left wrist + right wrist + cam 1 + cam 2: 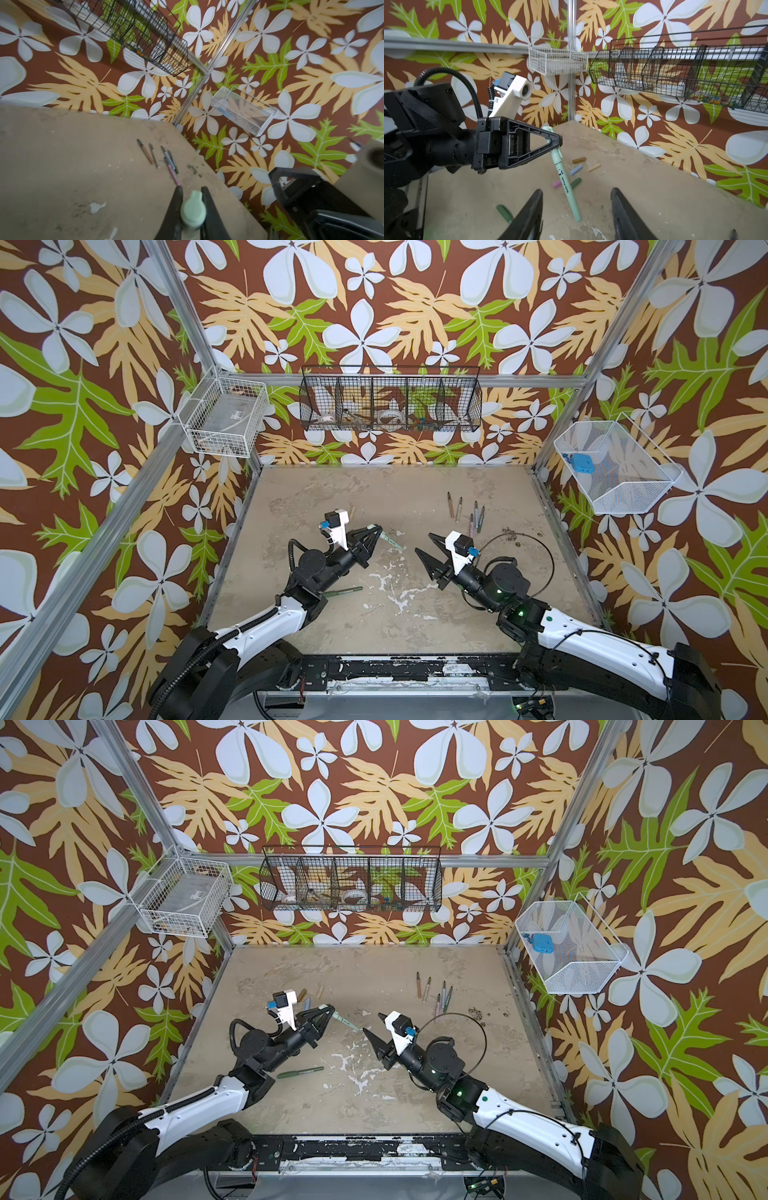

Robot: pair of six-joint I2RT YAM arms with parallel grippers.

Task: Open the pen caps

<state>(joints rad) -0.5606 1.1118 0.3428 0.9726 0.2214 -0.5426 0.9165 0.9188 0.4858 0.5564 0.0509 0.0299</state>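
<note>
My left gripper (379, 527) (192, 189) is shut on the cap end of a light green pen (390, 541) (566, 182), which slants down above the table. The pen's cap (193, 209) is on and sits between the jaws. My right gripper (424, 544) (576, 189) is open and faces the pen's free end without touching it. Several loose pen caps lie behind the left gripper: brown (579, 160), light blue (576, 169), beige (594, 167), pink (556, 183) and green (576, 182). Several uncapped pens (465, 508) (164, 158) lie at the back right.
A capped dark green pen (343, 592) (505, 213) lies on the table by the left arm's forearm. A black wire rack (390, 400) hangs on the back wall, with white wire baskets left (224, 418) and right (615, 468). White paint flecks (390, 589) mark the table's middle.
</note>
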